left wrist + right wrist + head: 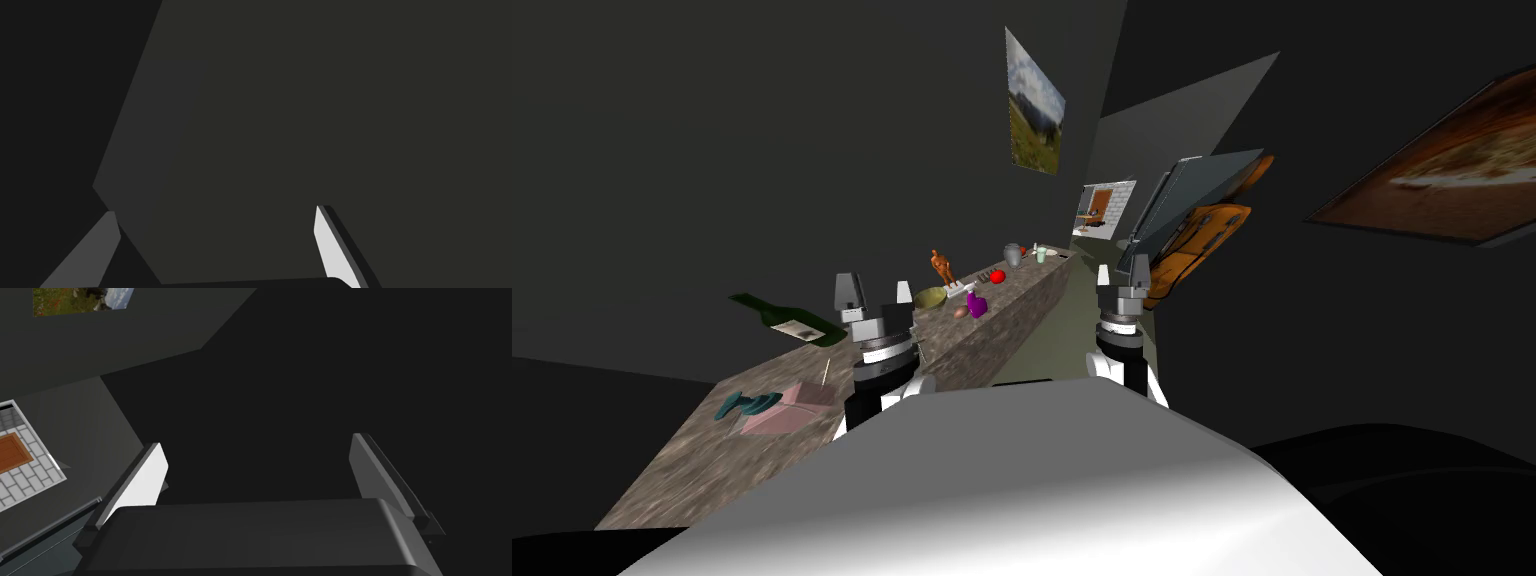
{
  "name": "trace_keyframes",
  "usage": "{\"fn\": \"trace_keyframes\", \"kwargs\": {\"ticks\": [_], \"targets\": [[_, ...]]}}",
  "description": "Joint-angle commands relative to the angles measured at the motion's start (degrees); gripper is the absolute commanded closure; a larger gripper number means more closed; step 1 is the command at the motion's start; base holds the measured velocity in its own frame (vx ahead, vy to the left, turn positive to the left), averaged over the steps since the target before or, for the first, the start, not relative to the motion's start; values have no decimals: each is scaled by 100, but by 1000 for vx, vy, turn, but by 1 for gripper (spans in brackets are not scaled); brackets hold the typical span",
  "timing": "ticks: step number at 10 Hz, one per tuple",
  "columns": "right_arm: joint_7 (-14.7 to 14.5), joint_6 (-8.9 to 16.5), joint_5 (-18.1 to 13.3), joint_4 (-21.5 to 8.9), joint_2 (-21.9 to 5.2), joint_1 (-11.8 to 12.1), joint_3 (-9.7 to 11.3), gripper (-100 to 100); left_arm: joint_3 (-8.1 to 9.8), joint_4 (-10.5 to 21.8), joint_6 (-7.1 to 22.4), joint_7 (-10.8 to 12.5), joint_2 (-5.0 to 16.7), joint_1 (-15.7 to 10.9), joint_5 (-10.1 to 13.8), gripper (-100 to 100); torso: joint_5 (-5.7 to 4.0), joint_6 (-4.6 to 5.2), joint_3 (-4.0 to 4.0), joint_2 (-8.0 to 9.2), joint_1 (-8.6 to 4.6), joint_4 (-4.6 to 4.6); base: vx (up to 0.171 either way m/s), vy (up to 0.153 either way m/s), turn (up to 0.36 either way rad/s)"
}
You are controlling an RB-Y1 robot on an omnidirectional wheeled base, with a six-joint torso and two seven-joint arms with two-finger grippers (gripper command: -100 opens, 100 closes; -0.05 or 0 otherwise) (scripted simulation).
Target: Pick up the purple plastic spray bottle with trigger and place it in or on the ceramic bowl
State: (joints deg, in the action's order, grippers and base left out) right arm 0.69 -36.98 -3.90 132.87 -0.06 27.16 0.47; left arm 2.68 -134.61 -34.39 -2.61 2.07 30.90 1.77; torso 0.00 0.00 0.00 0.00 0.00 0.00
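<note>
The purple spray bottle (976,302) with a pale trigger stands upright on the stone-topped counter (692,470), midway along it. Just to its left sits a yellow-green bowl (932,297). My left gripper (876,295) is raised above the counter, nearer to me than the bowl and bottle, its fingers (330,245) spread wide and nothing between them. My right gripper (1124,275) is held up off the counter's right side, open and empty, its fingers (142,480) far apart.
A green bottle (787,318) stands on the counter's left side, with a pink box (787,408) and a teal object (744,404) nearer me. Beyond the bowl are an orange figurine (943,266), a red fruit (997,276) and a grey vase (1012,254). An orange chair (1202,245) stands right.
</note>
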Motion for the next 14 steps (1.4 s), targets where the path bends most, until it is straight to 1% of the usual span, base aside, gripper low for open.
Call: {"fn": "trace_keyframes", "kwargs": {"ticks": [1, 2, 5, 8, 11, 14], "targets": [[0, 0, 0, 0, 0, 0, 0, 0, -62, 125, 16, -65, 179, 118, -146, -100, 0, 0, 0, 0, 0, 0, -22, 21, -39], [0, 0, 0, 0, 0, 0, 0, 0, -118, 256, 36, -132, 323, 226, -291, -100, 2, 1, 3, 7, 8, 1, -39, 49, -91], [0, 0, 0, 0, -1, 0, 0, 0, -213, 522, 82, -262, 576, 415, -569, -100, 6, 0, 8, 13, 24, 3, -31, 54, -69], [0, 0, 0, 0, 0, 0, 0, 0, -306, 840, 144, -417, 883, 604, -889, -100, 4, 0, 5, 9, 17, 2, -21, 39, -82], [0, 0, 0, 0, 0, 0, 0, 0, -387, 1180, 217, -587, 1254, 769, -1227, -100, 4, 0, 5, 8, 20, 2, -21, 44, -111], [0, 0, 0, 0, 0, 0, 0, 0, -443, 1525, 301, -763, 1684, 894, -1560, -100, 4, 0, 3, 4, 18, 1, -13, 37, -117]]}}
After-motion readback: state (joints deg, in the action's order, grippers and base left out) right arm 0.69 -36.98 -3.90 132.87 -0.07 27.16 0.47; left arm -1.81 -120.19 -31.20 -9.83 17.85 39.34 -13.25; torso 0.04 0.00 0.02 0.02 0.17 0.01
